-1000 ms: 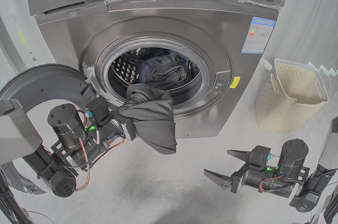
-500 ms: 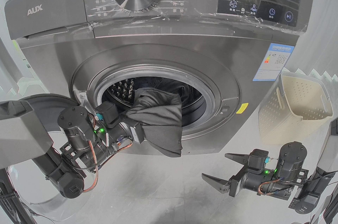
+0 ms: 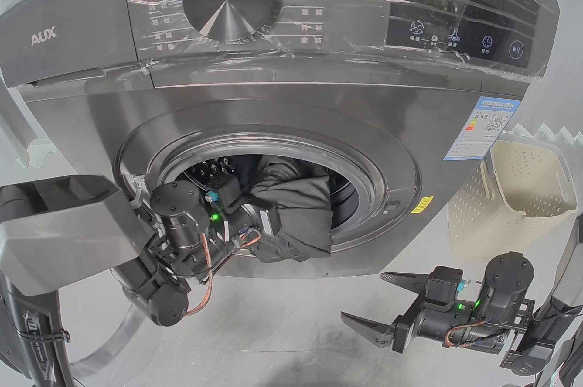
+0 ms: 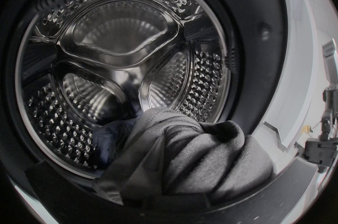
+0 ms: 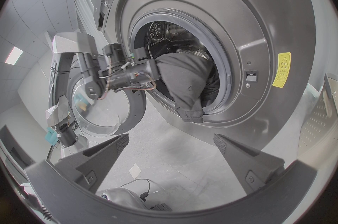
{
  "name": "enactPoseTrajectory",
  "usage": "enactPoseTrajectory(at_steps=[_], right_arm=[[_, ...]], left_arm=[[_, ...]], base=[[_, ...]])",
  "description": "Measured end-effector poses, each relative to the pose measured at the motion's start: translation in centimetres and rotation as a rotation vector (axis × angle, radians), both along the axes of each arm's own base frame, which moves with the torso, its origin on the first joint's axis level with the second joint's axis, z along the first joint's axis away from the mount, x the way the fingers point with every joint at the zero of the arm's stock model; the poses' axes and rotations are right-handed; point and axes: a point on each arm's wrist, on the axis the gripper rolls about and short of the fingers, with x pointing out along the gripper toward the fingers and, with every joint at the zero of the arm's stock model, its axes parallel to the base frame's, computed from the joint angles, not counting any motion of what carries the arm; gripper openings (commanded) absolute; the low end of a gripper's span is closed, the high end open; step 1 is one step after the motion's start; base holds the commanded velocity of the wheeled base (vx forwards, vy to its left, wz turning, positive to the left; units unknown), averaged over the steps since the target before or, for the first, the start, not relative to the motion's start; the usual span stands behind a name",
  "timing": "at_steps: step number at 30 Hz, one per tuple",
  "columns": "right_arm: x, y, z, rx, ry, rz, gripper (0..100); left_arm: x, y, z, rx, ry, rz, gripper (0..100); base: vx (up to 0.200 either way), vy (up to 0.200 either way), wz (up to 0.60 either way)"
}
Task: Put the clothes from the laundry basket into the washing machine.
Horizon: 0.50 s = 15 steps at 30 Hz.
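Our left gripper (image 3: 273, 219) pinches the dark grey cloth (image 3: 302, 200) in the round mouth of the washing machine (image 3: 273, 102). Part of it hangs over the rim. Our right gripper (image 3: 363, 297) is spread wide, down low near the laundry basket (image 3: 534, 188).

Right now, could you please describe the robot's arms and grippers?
Both the left arm and right arm are black at the wrist, with round motor housings, green lights and coppery braided cables. The left arm's upper link is an angular grey shell. The right gripper has two black, wedge-shaped fingers tapering to points.
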Motion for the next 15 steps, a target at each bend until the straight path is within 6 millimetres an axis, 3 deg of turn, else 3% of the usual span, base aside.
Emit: enactPoseTrajectory(at_steps=[15], right_arm=[[-0.5, 0.2, 0.3, 0.009, -0.006, 0.016, 100]], left_arm=[[9.0, -3.0, -1.6, -0.123, -0.112, 0.031, 0]], base=[[0.000, 0.000, 0.00]])
